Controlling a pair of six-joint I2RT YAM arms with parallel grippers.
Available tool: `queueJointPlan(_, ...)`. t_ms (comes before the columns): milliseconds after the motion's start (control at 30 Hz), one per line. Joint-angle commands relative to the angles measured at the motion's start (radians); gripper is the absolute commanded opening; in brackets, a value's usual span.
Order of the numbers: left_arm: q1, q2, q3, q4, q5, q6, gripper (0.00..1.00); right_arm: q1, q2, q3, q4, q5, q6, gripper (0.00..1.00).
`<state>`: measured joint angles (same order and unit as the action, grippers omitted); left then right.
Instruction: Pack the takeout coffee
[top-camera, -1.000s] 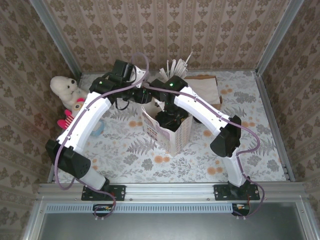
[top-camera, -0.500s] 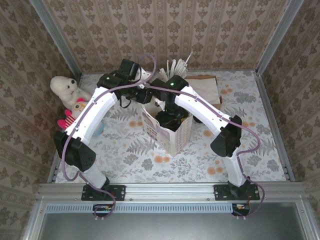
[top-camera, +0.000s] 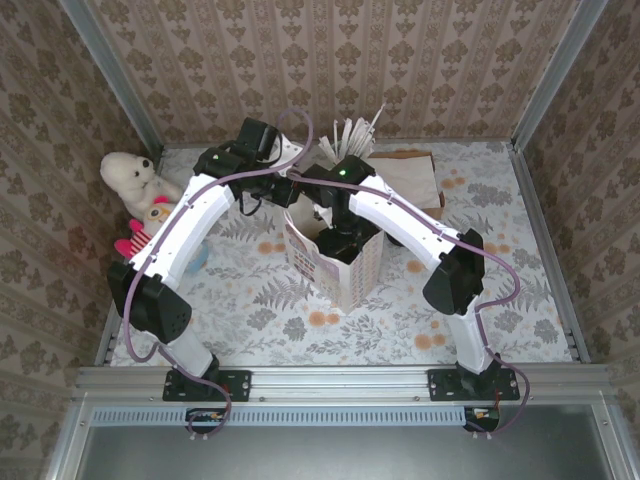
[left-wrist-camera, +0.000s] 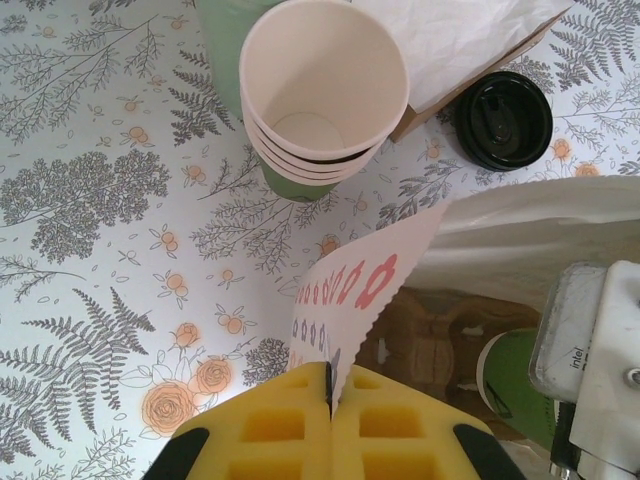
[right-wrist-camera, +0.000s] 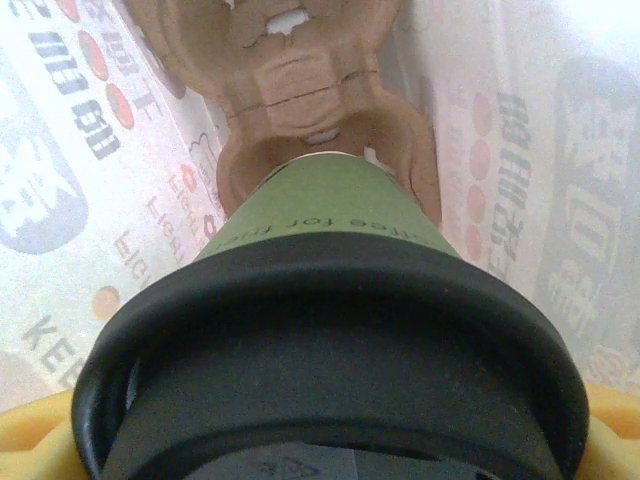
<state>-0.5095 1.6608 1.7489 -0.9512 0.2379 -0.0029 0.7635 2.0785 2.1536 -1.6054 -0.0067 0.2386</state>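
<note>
Coffee cup (right-wrist-camera: 330, 230), green with a black lid, inside the paper bag (top-camera: 345, 280) at the centre of the overhead view. It is gripped by the right gripper (top-camera: 338, 240), whose yellow fingers (right-wrist-camera: 25, 440) stand spread on either side of the lid, at the lower corners of the right wrist view. Beyond the cup, in the upper half of that view, a brown cardboard carrier (right-wrist-camera: 300, 90) offers a round socket. The left gripper (left-wrist-camera: 330, 400), at the bottom of the left wrist view, has its fingers pressed together on the bag's scalloped rim, which holds the mouth open. A stack of empty cups (left-wrist-camera: 320, 90) and a loose lid (left-wrist-camera: 503, 118) stand outside the bag, along the top of that view. The step in hand is judged to be seating the cup. It should go down upright and centred over the socket, clear of the paper walls, and be released only once it sits firmly. The pinch on the rim should not slacken beforehand.
</note>
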Motion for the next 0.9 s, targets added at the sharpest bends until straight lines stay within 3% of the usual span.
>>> queueJointPlan(0,0.018,-0.026,-0.002,-0.013,-0.008,0.014,0.00,0.004,-0.028,-0.024,-0.179,0.010,0.007,0.45)
queueJointPlan(267,0.032,-0.025,0.022,-0.040,-0.025,0.023,0.00,0.004,-0.036,-0.024,-0.163,-0.018,-0.006,0.45)
queueJointPlan(433,0.023,-0.022,0.049,-0.053,0.039,0.007,0.00,0.006,-0.041,-0.035,-0.138,-0.041,-0.005,0.45)
queueJointPlan(867,0.014,-0.012,0.053,-0.050,-0.003,-0.014,0.00,0.006,-0.033,-0.001,-0.119,-0.058,-0.002,0.44)
